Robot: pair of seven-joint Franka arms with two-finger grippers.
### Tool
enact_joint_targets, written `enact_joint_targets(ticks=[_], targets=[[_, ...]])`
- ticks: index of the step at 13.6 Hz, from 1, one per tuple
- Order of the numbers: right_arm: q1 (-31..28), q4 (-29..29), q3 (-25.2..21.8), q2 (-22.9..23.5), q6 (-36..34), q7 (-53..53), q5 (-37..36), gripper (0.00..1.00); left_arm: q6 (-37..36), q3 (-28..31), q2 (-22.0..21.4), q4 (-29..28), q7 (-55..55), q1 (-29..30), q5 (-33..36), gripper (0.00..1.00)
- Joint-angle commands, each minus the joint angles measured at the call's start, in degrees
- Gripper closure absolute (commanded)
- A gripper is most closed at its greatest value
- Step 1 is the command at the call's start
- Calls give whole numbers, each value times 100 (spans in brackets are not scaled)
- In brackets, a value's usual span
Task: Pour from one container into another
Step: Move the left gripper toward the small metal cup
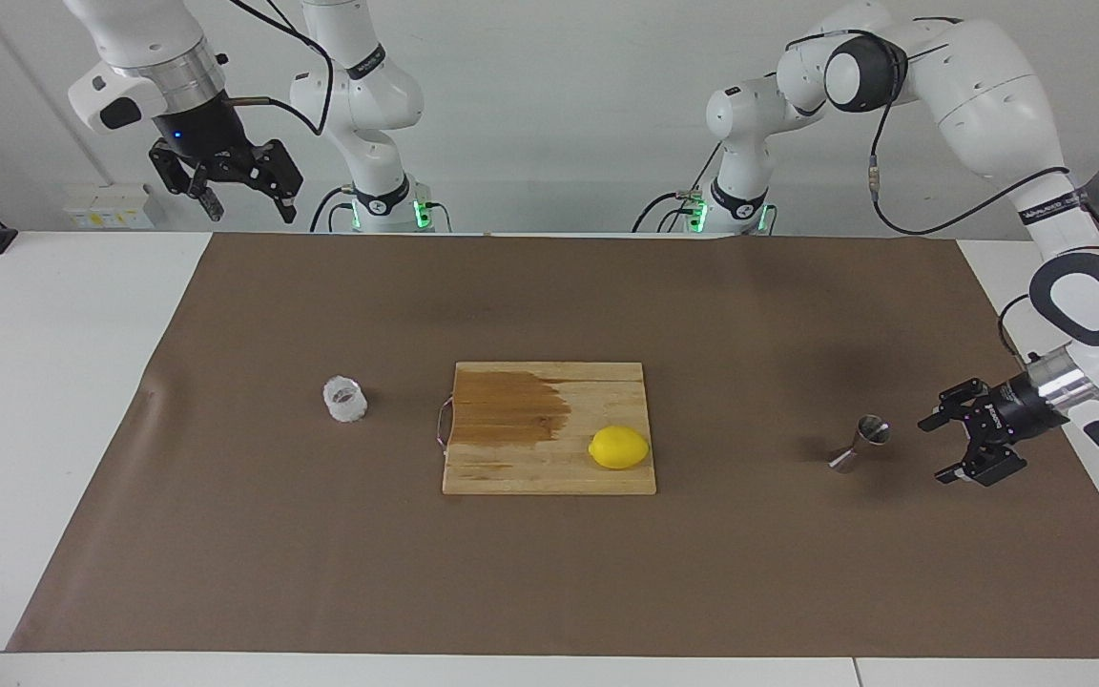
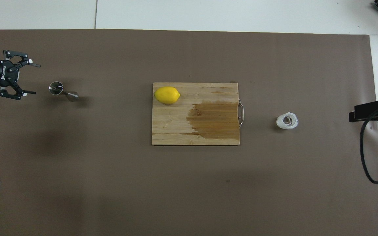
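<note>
Two grippers are being kept wide open and empty. The left gripper (image 1: 941,448) is being held low, level with the steel jigger (image 1: 861,444) and just beside it at the left arm's end of the table; the right gripper (image 1: 246,202) is waiting high. The jigger is standing upright, mouth upward, so the waist should be aimed at and the fingers closed gently. The clear cup (image 1: 344,399) is standing upright beside the cutting board (image 1: 549,427), toward the right arm's end

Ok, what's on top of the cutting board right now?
Only the lemon, at the cutting board corner farther from the robots, plus a dark wet-looking stain toward the handle end. Whatever lies beneath the lemon is hidden.
</note>
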Motion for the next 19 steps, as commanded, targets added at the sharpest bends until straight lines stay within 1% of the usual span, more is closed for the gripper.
enact_joint_targets(ticks=[1, 3, 5, 10, 13, 19], targets=[[-81, -93, 22, -93, -7, -145, 107, 0, 654, -17, -673, -1357, -634, -2, -194, 0], [-81, -93, 22, -93, -7, -145, 107, 0, 647, -17, -709, -1447, -1216, -46, -387, 0], [-81, -93, 22, -93, -7, -145, 107, 0, 638, -17, -753, -1570, -1559, -64, -615, 0], [-81, -93, 22, -93, -7, -145, 107, 0, 1305, -34, -858, -2124, -1631, -274, -941, 0], [-81, -93, 22, -101, -7, -145, 107, 0, 1376, -25, -876, -2255, -1640, -371, -1222, 0], [-81, -93, 22, -93, -7, -145, 107, 0, 1464, -34, -946, -2519, -1570, -292, -1785, 0]])
